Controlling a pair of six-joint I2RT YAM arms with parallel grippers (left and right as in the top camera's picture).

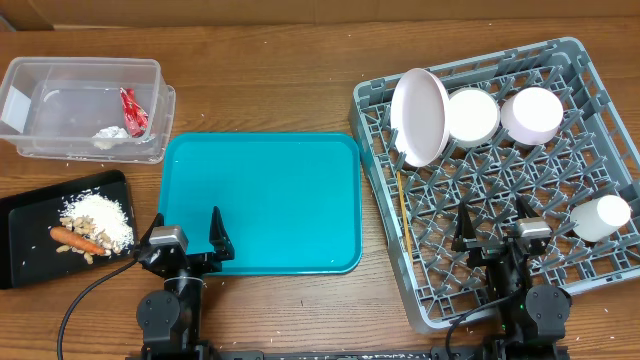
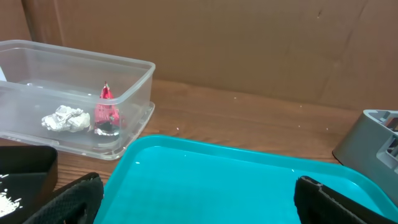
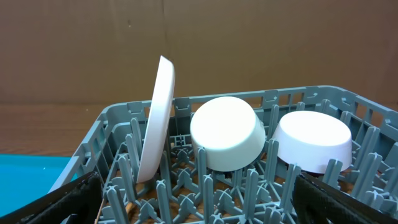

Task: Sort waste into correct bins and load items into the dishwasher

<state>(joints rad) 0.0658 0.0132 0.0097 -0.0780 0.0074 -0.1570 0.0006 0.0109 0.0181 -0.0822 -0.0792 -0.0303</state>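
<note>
Nearby, left tool (image 1: pixel 186 224) apart at teal tray (image 1: pixel 260 195) edge; right tool (image 1: pixel 493 214) apart over dish rack (image 1: pixel 450 180).

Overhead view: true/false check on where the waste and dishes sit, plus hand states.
1. The red wrapper lies in the clear tub. True.
2. The carrot lies in the clear tub. False: the carrot is on the black tray, beside the food bits.
3. The plate stands on edge in the dish rack. True.
4. The cup sits outside the dish rack. False: the cup lies inside it.
5. The left hand and the right hand are both open and empty. True.
</note>
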